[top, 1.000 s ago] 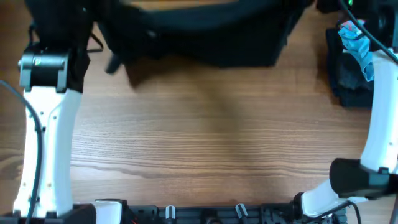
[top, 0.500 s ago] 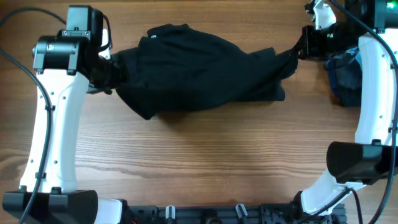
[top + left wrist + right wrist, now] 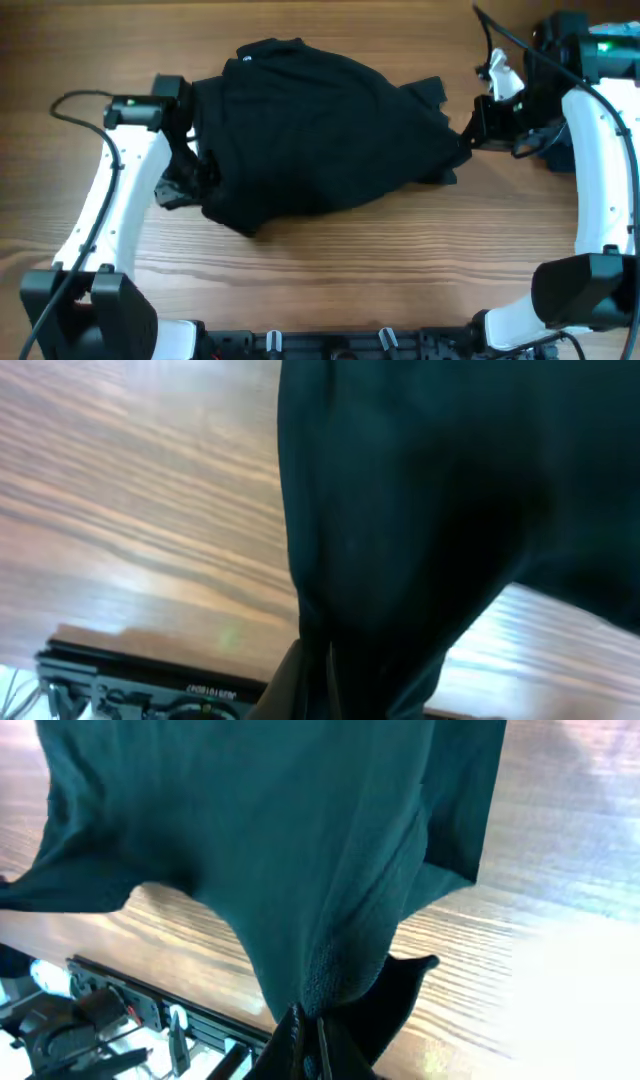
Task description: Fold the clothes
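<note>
Overhead, the black T-shirt [image 3: 320,130] lies heaped across the middle of the wooden counter [image 3: 350,270]. It stretches from about nine o'clock to three o'clock, with its small white label [image 3: 247,60] up near eleven o'clock. The left hand [image 3: 188,175] is clamped on a bunch of fabric at the shirt's nine o'clock edge; the left wrist view shows dark cloth pinched tight between its jaws. The right hand [image 3: 470,132] is clamped on the three o'clock edge, and in the right wrist view the cloth fans out from its closed jaws above the wood.
</note>
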### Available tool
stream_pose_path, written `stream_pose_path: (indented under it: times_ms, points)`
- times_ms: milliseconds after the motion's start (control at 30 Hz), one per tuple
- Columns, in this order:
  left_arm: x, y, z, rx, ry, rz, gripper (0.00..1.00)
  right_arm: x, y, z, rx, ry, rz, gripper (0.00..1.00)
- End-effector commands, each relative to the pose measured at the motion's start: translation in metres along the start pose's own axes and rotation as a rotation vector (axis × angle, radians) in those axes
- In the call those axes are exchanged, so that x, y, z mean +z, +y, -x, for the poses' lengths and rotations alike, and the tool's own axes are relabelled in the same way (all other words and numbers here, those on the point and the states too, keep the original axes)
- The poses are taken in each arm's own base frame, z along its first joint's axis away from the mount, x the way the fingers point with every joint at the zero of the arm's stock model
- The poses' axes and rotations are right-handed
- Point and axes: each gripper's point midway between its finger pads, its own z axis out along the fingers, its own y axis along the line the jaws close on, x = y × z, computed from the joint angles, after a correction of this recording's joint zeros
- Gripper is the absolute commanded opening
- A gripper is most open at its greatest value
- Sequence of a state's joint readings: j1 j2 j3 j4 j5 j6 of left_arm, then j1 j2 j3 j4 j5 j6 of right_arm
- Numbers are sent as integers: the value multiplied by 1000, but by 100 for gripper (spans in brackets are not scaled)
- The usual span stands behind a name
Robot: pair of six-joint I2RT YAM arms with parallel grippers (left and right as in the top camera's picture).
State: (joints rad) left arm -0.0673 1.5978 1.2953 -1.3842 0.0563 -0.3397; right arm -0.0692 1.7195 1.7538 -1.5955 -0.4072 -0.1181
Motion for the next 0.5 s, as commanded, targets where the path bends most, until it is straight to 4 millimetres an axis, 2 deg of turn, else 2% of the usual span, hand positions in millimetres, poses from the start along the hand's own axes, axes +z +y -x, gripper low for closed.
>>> stream_pose_path:
  times_ms: [0,133,200,233,267,333,367,467]
  points:
    - [25,2,-22,-12,78,2,4,8,-9,-8,4,18,-24,4]
    - [55,13,-42,-25,150,32,4,15,-12,-9,8,29,-24,4]
    - [63,13,-44,-45,155,25,4,15,-13,-8,6,24,-26,5]
    - [64,12,-44,-45,155,20,11,15,-15,-8,10,25,-40,4]
    - [64,11,-43,-45,151,18,31,15,-18,-8,23,25,-55,4]
    - [65,10,-41,-57,143,16,59,14,-21,-7,30,22,-74,4]
    - [65,10,-40,-59,138,13,64,14,-21,-7,29,21,-74,4]
    - [65,9,-37,-66,127,8,62,14,-23,-7,28,20,-83,4]
